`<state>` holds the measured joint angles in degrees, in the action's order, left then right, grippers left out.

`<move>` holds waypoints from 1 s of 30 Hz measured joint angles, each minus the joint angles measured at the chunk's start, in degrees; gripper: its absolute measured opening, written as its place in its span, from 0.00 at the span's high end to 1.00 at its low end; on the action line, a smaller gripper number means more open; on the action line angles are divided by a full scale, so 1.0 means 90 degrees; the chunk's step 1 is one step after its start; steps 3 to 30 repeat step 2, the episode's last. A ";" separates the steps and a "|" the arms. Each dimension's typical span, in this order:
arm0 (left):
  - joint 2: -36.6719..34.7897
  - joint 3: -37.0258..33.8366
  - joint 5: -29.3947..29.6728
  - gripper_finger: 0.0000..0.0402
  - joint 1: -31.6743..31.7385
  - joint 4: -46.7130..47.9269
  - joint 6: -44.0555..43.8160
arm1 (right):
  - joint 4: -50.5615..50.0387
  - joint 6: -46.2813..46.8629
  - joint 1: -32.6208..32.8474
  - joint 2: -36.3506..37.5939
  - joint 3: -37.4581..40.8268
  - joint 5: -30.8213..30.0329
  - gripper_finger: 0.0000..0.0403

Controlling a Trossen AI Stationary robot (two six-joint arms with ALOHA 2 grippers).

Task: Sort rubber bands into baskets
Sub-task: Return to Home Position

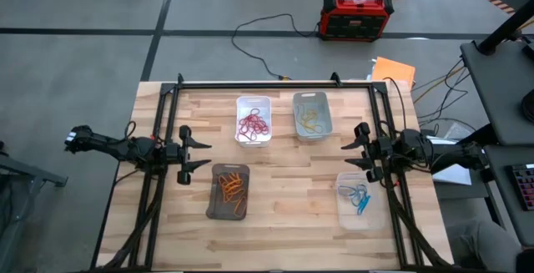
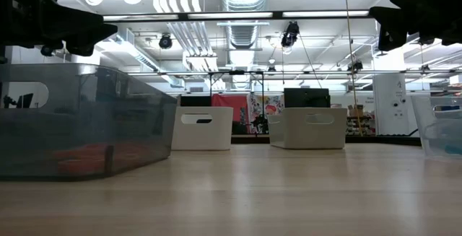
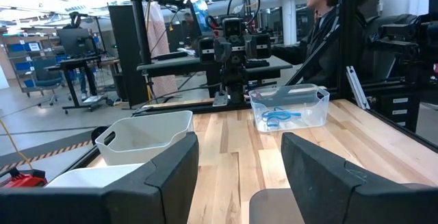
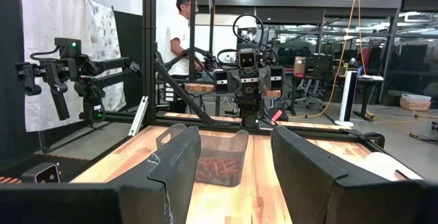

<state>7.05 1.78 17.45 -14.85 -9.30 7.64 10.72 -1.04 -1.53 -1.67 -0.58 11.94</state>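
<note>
The red rubber bands [image 1: 254, 125] lie in the white basket [image 1: 254, 104], and the yellowish-tan bands [image 1: 312, 123] lie in the light grey basket [image 1: 310, 98] just beside it, both toward the far edge. The orange bands [image 1: 233, 188] lie in the dark smoky basket [image 1: 216, 208] nearer the front, and the blue bands [image 1: 360, 195] lie in the clear basket [image 1: 355, 217] at the right. All 4 baskets stand on the wooden table [image 1: 284, 181]. The left gripper [image 1: 203, 154] hangs over the table's left side, left of the white and dark baskets. Its 2 fingers are spread apart with nothing between them. The right gripper [image 1: 347, 156] hangs over the right side, beside the grey basket and just beyond the clear one, its fingers likewise apart and empty. A red-black box [image 1: 357, 14] stands on the floor past the table.
</note>
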 joint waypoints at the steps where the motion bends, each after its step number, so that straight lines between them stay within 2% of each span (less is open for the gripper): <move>1: 0.0000 0.0000 0.0000 0.52 0.0002 -0.0002 0.0000 | 0.0000 0.0000 0.0001 0.0001 0.0000 0.0000 0.56; 30: 0.0000 0.0001 0.0000 0.52 0.0002 -0.0001 0.0000 | 0.0000 -0.0002 -0.0001 0.0002 0.0000 0.0001 0.56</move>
